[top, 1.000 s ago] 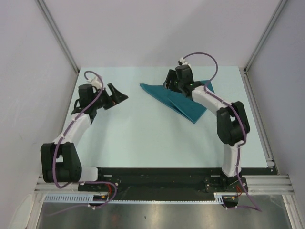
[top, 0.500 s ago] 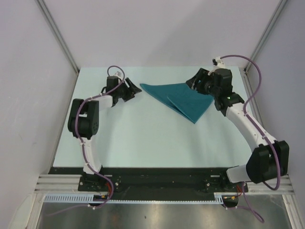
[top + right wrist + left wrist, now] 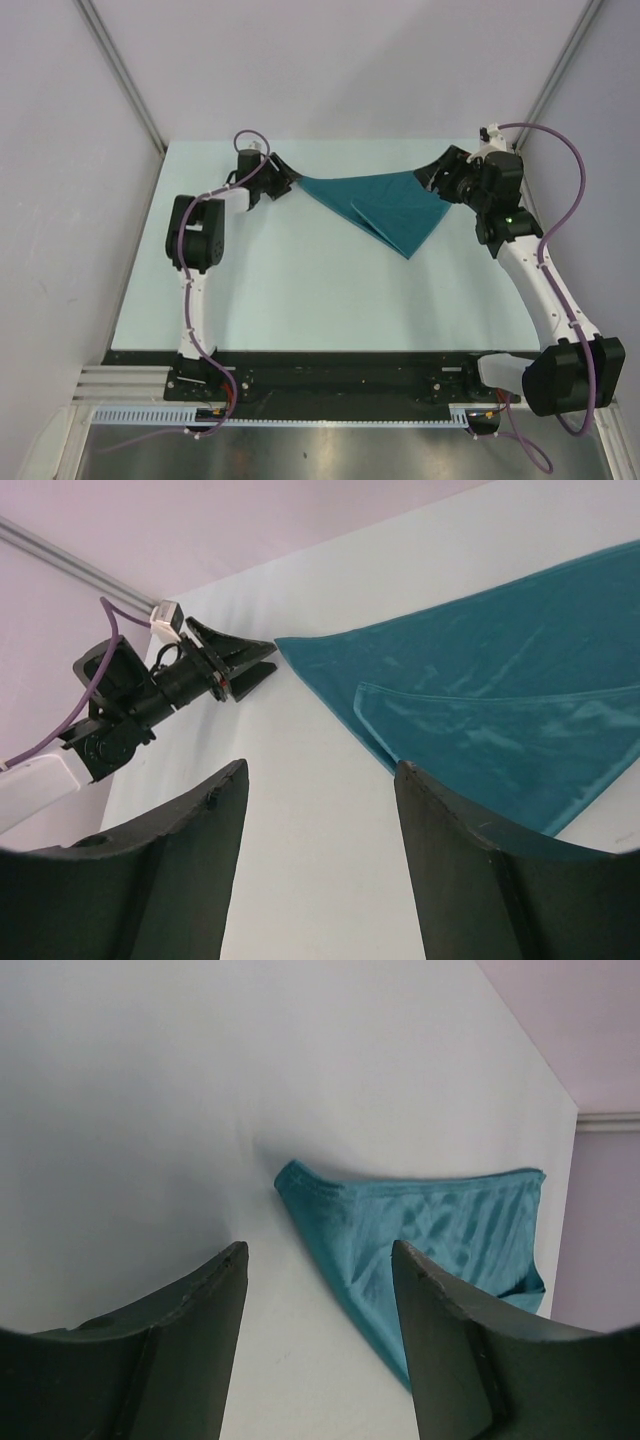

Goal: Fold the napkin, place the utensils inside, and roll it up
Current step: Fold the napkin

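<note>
Your left gripper (image 3: 284,184) had its jaws parted, holding nothing, just beside the left corner of the napkin (image 3: 390,205) in the upper middle of the top view. Your right gripper (image 3: 432,180) stood wide and empty high above the table. The napkin lay folded into a triangle on the pale table (image 3: 300,290), its point toward the bottom of the frame.
</note>
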